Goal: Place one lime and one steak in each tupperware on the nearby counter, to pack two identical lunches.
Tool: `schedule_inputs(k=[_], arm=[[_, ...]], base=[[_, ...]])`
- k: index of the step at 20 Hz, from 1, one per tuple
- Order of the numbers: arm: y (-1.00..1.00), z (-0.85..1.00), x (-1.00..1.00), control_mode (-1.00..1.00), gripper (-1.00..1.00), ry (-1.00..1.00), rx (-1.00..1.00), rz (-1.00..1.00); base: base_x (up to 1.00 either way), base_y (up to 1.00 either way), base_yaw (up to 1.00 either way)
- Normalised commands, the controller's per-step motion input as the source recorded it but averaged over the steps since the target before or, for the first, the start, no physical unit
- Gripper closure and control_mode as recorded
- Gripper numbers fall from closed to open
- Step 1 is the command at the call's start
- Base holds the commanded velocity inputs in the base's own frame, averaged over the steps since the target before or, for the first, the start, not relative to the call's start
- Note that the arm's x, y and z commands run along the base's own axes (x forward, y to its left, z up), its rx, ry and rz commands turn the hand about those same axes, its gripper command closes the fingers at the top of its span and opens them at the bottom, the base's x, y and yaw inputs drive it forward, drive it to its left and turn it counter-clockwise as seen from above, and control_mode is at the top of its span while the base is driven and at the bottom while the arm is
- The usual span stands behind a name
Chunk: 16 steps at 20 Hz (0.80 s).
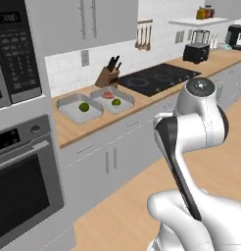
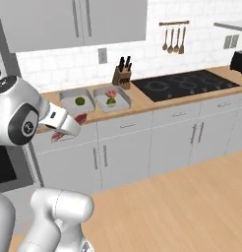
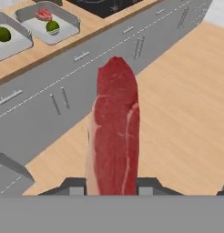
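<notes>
One raw red marbled steak point(image 3: 114, 132) is clamped upright between the narrowly parted jaws of the tool point(image 3: 113, 184), so carry it over the light-brown wooden surface point(image 1: 73, 128) to the left grey tupperware point(image 1: 68, 111) (lime point(image 1: 84, 107) only), releasing low.

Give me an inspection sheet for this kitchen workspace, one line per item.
Surface: wooden counter with grey drawer fronts.
Job's things: left tupperware holds one lime; right tupperware holds a second lime and a steak. Another steak is off the counter, in the gripper.
Clutter: knife block behind the containers; toaster far along the counter.
Grippers: gripper shut on the carried steak, out over the floor in front of the cabinets.
Cables: nothing seen.
Surroundings: black cooktop, wall oven, microwave, hanging utensils, wooden floor.
</notes>
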Motion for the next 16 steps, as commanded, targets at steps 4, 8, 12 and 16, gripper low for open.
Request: schedule_inputs(k=[4, 8, 12, 16], arm=[[0.00, 0.00, 0.00, 1.00, 1.00, 0.00, 0.00, 0.00], [0.00, 0.00, 0.00, 1.00, 1.00, 0.00, 0.00, 0.00], [0.00, 0.00, 0.00, 1.00, 1.00, 0.00, 0.00, 0.00], [0.00, 0.00, 0.00, 1.00, 1.00, 0.00, 0.00, 0.00]], base=[[1.00, 0.00, -0.15], [1.00, 0.01, 0.28], [1.00, -0.01, 0.69], [1.00, -0.16, 0.84]])
